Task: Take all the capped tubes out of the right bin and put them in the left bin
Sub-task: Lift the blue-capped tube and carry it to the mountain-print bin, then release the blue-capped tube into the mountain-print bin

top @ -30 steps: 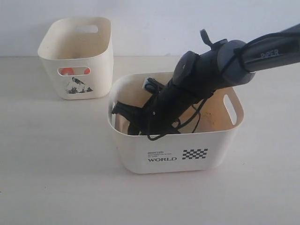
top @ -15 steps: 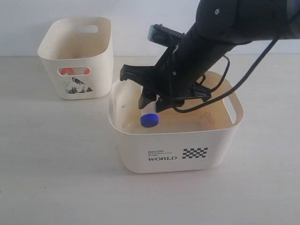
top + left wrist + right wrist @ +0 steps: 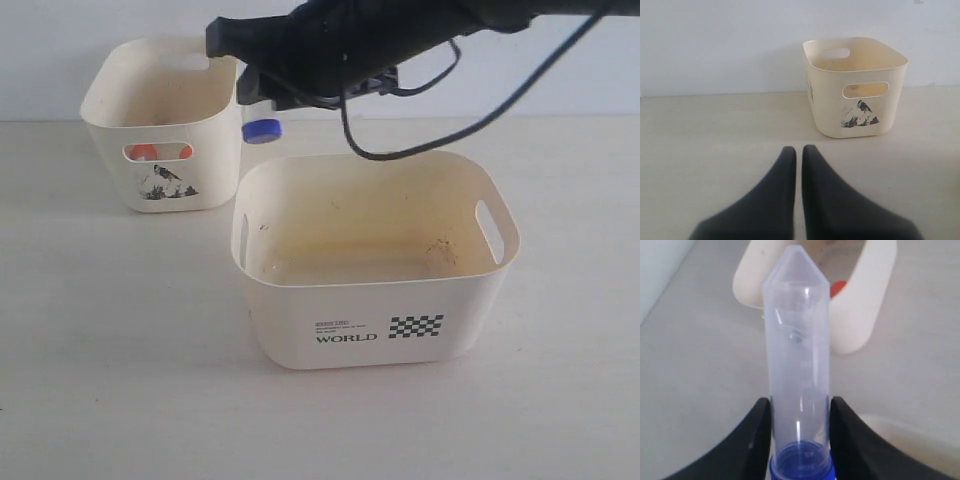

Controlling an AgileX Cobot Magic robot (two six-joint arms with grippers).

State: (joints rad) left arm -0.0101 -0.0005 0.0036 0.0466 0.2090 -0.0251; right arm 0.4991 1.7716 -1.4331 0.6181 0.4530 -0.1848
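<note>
Right pincer [image 3: 799,412] clamps a blue-capped tube [image 3: 799,340] (cap down) airborne beside the rim of the left bin [image 3: 232,80].

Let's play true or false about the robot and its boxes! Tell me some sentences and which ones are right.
1. The right gripper holds a clear tube. True.
2. The tube's cap is orange. False: it is blue.
3. Tubes are lying in the big WORLD bin. False: no tube shows inside it, only brown stains.
4. Something orange-red shows through the handle slot of the small bin. True.
5. The left gripper is wide open. False: its fingers are shut together, with nothing between them.
</note>
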